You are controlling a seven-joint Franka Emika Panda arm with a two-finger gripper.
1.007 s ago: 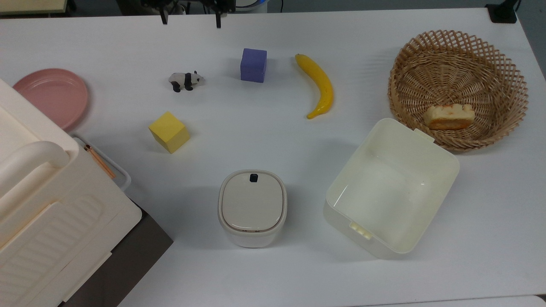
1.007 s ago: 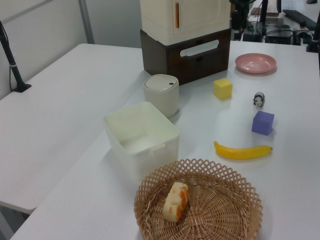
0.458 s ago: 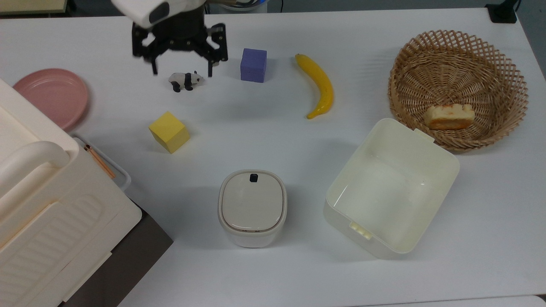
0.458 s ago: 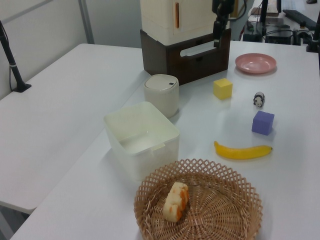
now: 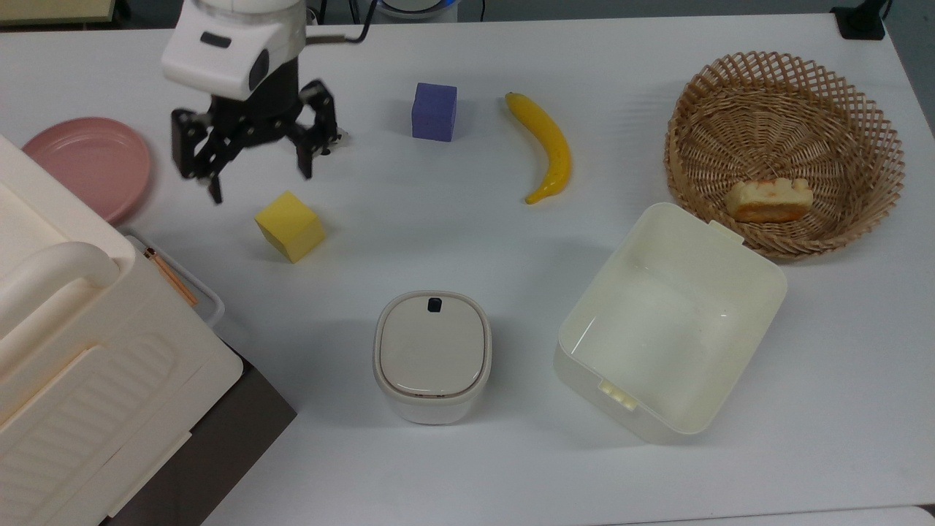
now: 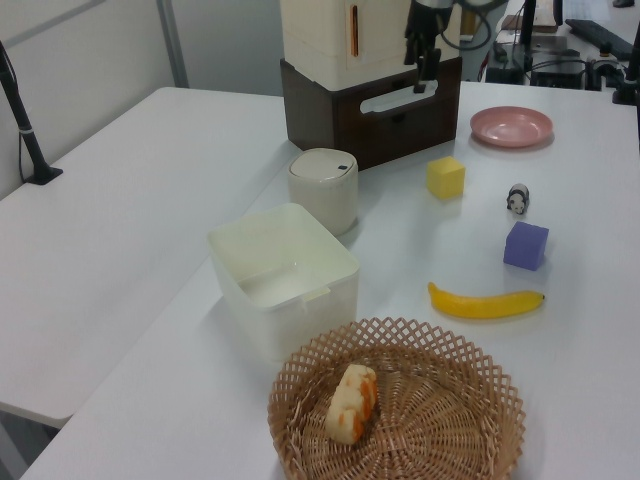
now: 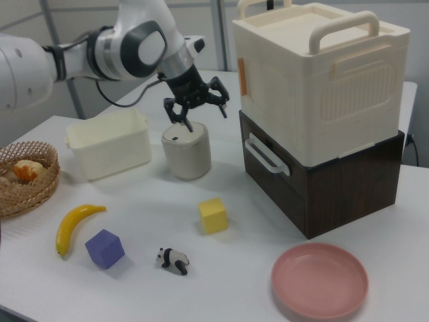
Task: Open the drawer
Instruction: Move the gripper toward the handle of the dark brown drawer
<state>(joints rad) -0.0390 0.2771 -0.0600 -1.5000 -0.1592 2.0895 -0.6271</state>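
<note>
Claw (image 5: 258, 175) is hanging above the white surface (image 5: 453, 241) with its black fingers (image 7: 220, 107) spread apart and gripping nothing. In the top view you are seeing it between the round pink plate (image 5: 88, 164) and the small panda figure (image 7: 173, 259), just above the yellow cube (image 5: 290, 226). Your target, the dark brown wooden drawer (image 7: 315, 184) with the white loop handle (image 7: 266, 155), is sitting shut under the cream ribbed case (image 7: 315, 74) at the right view's right. In the right view the claw is sitting above the lidded cream canister (image 7: 187, 150), apart from the handle. You are also looking at a purple cube (image 5: 434, 111), a yellow banana (image 5: 545, 146), a cream square bin (image 5: 668, 321) and a wicker basket (image 5: 785, 95).
</note>
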